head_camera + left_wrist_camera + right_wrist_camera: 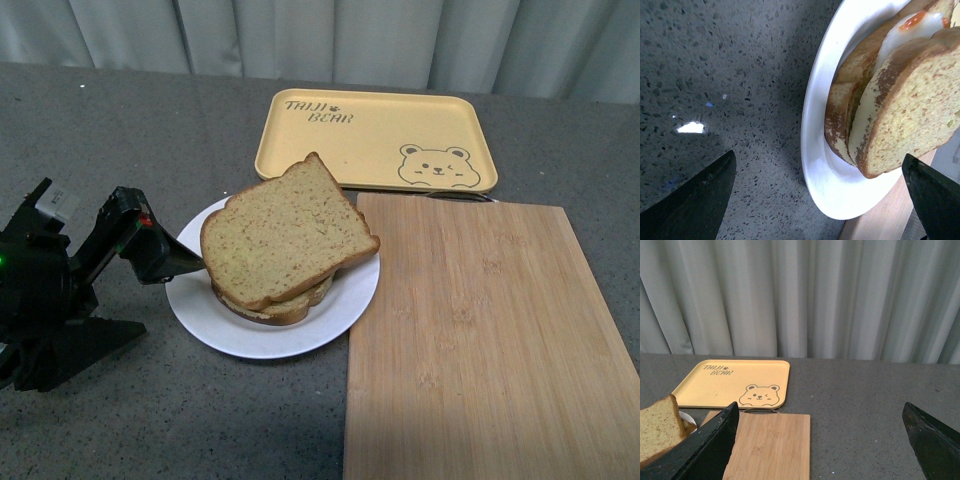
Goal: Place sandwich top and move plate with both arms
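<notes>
Fronting pale curtains (pixel 800 295), speckled grey tabletop (pixel 120 130), plate (pixel 250 340) beside bamboo board (pixel 480 340), left hand (pixel 818 155) and right hand (pixel 820 404) released

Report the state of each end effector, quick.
Left end effector: open, holding nothing.
Right end effector: open, holding nothing.
</notes>
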Controlling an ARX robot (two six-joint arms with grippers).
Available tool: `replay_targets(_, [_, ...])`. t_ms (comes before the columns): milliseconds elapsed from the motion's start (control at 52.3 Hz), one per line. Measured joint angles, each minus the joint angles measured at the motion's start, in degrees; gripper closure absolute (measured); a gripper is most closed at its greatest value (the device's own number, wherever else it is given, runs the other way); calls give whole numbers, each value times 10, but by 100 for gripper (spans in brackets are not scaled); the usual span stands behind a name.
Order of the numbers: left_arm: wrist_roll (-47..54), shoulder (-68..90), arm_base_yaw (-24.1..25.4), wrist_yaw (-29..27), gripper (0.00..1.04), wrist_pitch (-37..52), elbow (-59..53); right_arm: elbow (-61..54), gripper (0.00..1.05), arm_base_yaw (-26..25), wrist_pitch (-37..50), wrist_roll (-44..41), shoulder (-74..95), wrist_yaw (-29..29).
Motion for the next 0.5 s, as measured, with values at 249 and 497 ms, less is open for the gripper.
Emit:
replay_targets(249, [-53,39,-3,11,40,2,25,0,9,0,0,0,0,0])
replay_targets(497, [-78,48,-2,25,81,14,28,0,9,0,0,0,0,0])
